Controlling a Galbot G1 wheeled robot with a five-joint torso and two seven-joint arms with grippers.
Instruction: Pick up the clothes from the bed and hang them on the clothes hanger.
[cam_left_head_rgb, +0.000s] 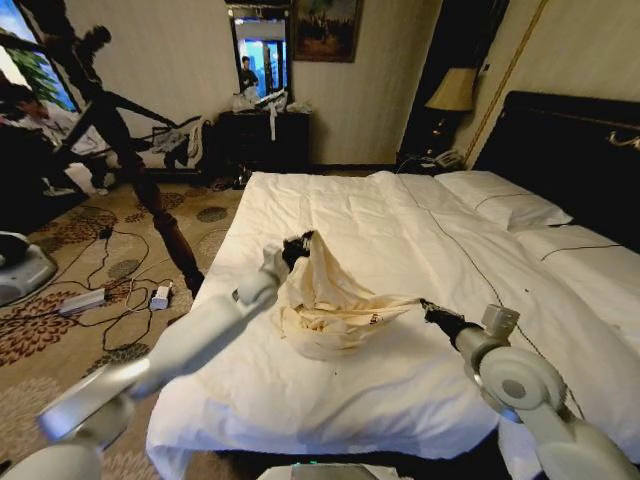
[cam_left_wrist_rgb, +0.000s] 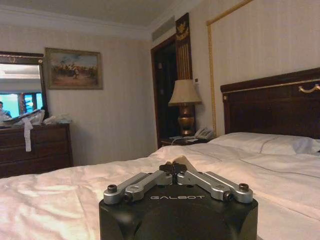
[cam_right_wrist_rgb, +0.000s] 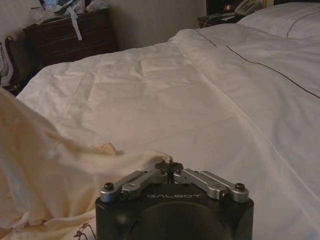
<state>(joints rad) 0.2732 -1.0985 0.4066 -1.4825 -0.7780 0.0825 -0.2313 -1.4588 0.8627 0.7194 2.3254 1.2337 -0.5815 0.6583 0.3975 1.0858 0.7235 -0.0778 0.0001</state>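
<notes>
Currently both hands are clamped on the cream long-sleeved top (cam_left_head_rgb: 335, 300), which hangs partly raised above the middle of the bed (cam_left_head_rgb: 400, 390). The left hand (cam_left_head_rgb: 297, 247) pinches one upper edge with its fingers pressed together on a fold of cloth; the left wrist view shows a small peak of fabric standing between the closed fingertips. The right hand (cam_left_head_rgb: 428, 308) grips the opposite edge, fingers together on a thin tongue of fabric.

Key relation: the held span runs from the left hand, higher and farther from the robot, down to the right hand, lower and nearer the robot. The long axis of the garment therefore lies slanted across the robot's front, not level. The bulk of the cloth sags between the two grip points and its lower folds rest on the white duvet (cam_left_head_rgb: 330, 210).

Materials: the top is soft, thin and limp, falling in loose pleats, with a small dark label (cam_left_head_rgb: 375, 320) near the right-hand edge. The duvet is smooth white cotton with shallow creases and a thin dark line of piping. A hanger cannot be made out.
</notes>
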